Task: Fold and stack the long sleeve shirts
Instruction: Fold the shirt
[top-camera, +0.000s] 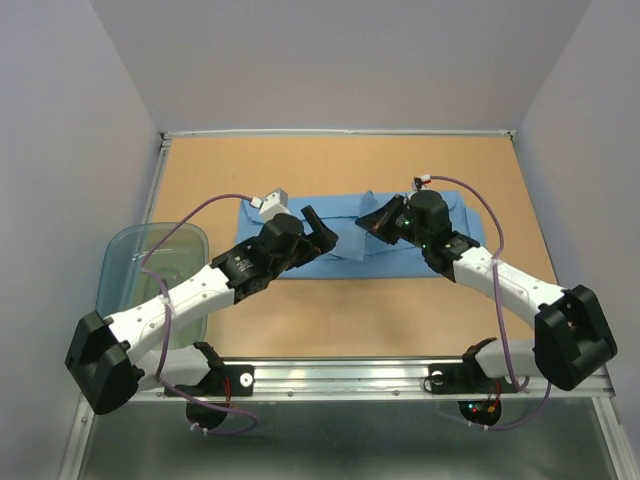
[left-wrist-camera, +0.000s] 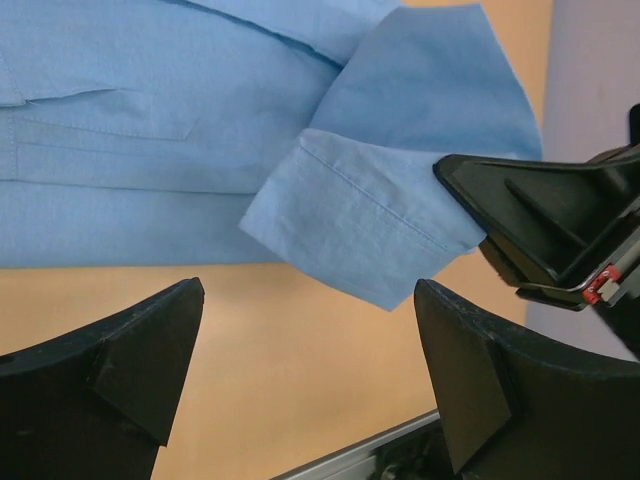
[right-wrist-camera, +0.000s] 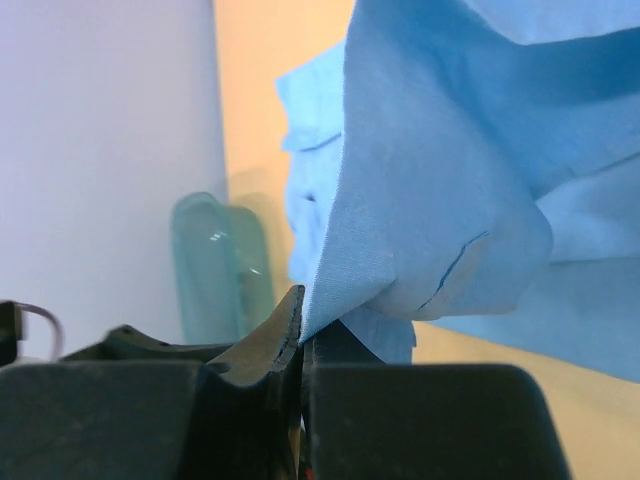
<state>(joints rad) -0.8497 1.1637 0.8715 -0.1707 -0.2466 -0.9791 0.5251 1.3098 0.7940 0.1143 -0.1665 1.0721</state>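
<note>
Closest to the lens, our right fingers (right-wrist-camera: 255, 350) are clamping tight on an edge of the light blue shirt (right-wrist-camera: 430, 200), apparently at the sleeve end, and the thin cloth is rising from them like a tent. Our left fingers (left-wrist-camera: 130, 350) are hanging spread wide with nothing between them, hovering over the shirt just beside the sleeve cuff (left-wrist-camera: 350, 220). We are seeing the shirt lying across the middle of the table, stretched from left to right, while the clear tub (top-camera: 130, 270) is sitting at the table's left edge, apart from the cloth. We are reading this as the start of a sleeve fold, with only one side gripped. We are worrying that the pinch is catching just a thin edge, so the cloth could slip free under a pull. Nothing is pinning the body down, so a one-sided tug could drag and bunch the whole shirt. Both arms are working close together, so a wide swing could make them collide.
</note>
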